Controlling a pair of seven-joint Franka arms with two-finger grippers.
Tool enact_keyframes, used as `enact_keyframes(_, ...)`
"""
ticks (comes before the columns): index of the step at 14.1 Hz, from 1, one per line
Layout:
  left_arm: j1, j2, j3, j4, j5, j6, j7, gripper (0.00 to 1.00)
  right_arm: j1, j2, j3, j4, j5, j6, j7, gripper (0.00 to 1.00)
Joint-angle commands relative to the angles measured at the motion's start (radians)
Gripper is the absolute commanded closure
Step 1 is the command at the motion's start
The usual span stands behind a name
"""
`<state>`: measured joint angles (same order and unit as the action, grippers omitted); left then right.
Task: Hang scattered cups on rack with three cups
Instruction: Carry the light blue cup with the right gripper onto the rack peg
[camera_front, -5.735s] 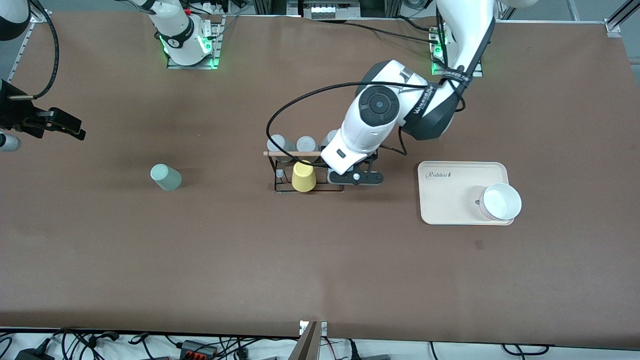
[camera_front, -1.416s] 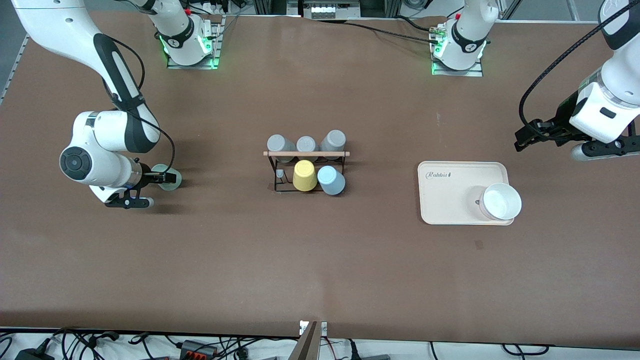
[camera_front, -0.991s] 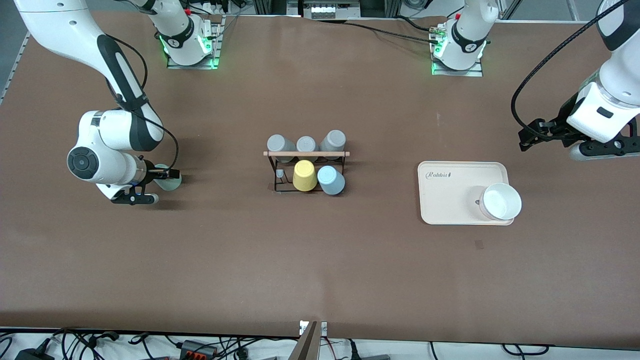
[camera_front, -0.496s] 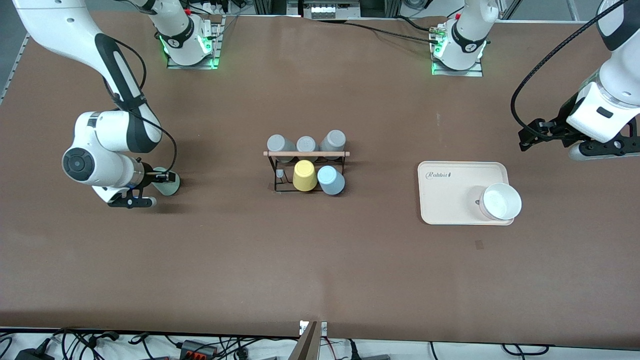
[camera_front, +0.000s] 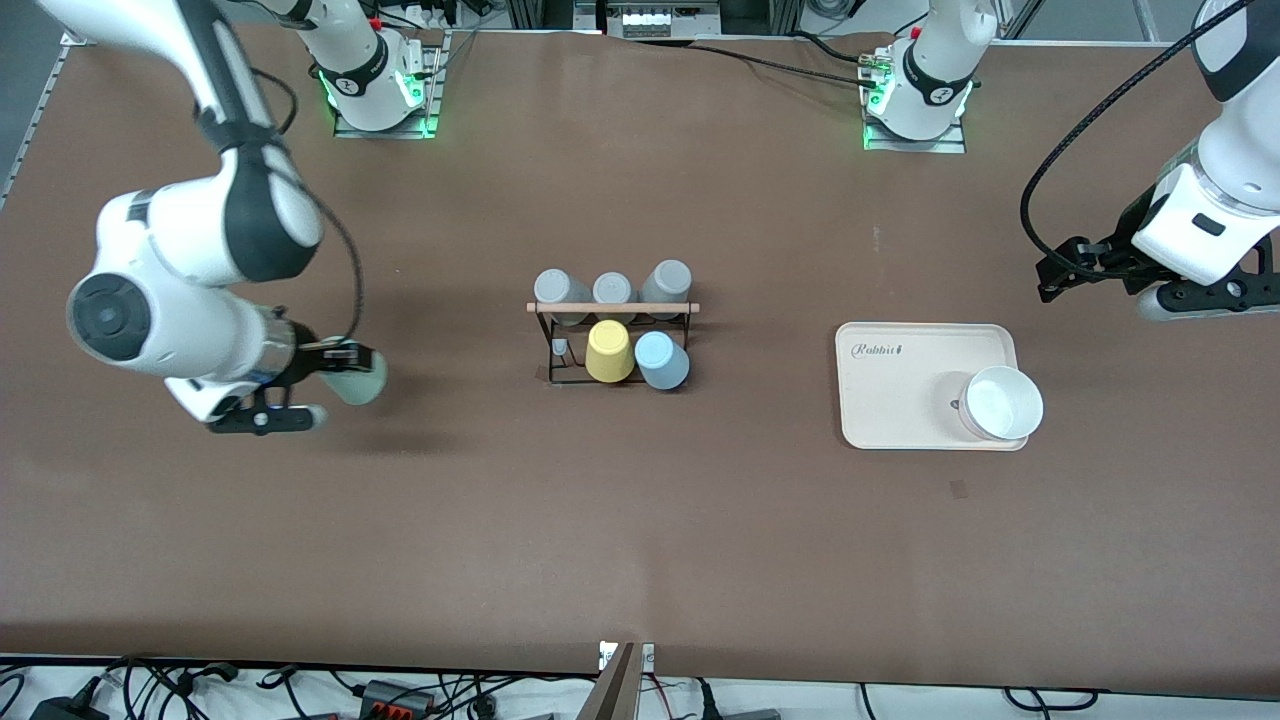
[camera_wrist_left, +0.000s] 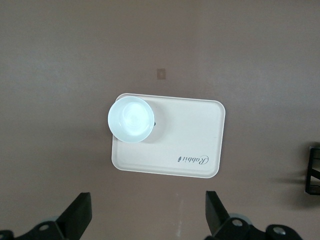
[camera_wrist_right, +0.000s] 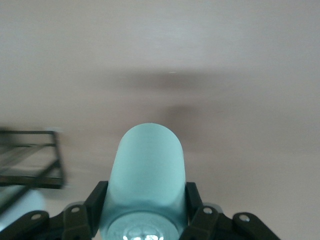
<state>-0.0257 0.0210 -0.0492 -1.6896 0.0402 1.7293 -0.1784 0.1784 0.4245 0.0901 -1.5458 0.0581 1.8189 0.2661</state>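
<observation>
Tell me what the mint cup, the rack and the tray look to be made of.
Mint cup: probably plastic, smooth matte skin, evenly coloured. Rack: thin black wire frame, likely metal, with a pale wooden-looking rod on top. Tray: cream, smooth, rounded corners, printed logo; likely plastic or melamine.

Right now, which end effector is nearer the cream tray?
Left. The left end effector hovers just off the cream tray, toward the left arm's end; the right end effector holds the mint cup at the other end.
</observation>
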Motion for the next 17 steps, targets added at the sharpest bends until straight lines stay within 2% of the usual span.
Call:
enact_keyframes(1,0.015,-0.015,-0.009,-0.005,-0.010,-0.004,0.020,0.00,0.139,0.045,-0.006,0.073,0.000,-0.009,0.228,0.76)
enact_keyframes(3,0.015,-0.015,-0.009,-0.005,-0.010,-0.004,0.020,0.00,0.203,0.092,-0.007,0.168,0.000,-0.024,0.349,0.76)
enact_keyframes(8,0.015,-0.013,-0.009,-0.005,-0.011,-0.004,0.020,0.00,0.285,0.143,-0.006,0.236,0.002,-0.007,0.488,0.76)
enact_keyframes(13,0.015,-0.013,-0.009,-0.005,-0.011,-0.004,0.020,0.00,0.319,0.161,-0.006,0.236,0.011,-0.009,0.515,0.76)
enact_keyframes(15,0.016,-0.013,-0.008,-0.005,-0.011,-0.004,0.020,0.00,0.319,0.166,-0.006,0.236,0.077,-0.007,0.515,0.76)
enact_keyframes(17,0.016,-0.013,-0.008,-0.005,-0.011,-0.004,0.020,0.00,0.320,0.172,-0.007,0.236,0.085,-0.009,0.510,0.76)
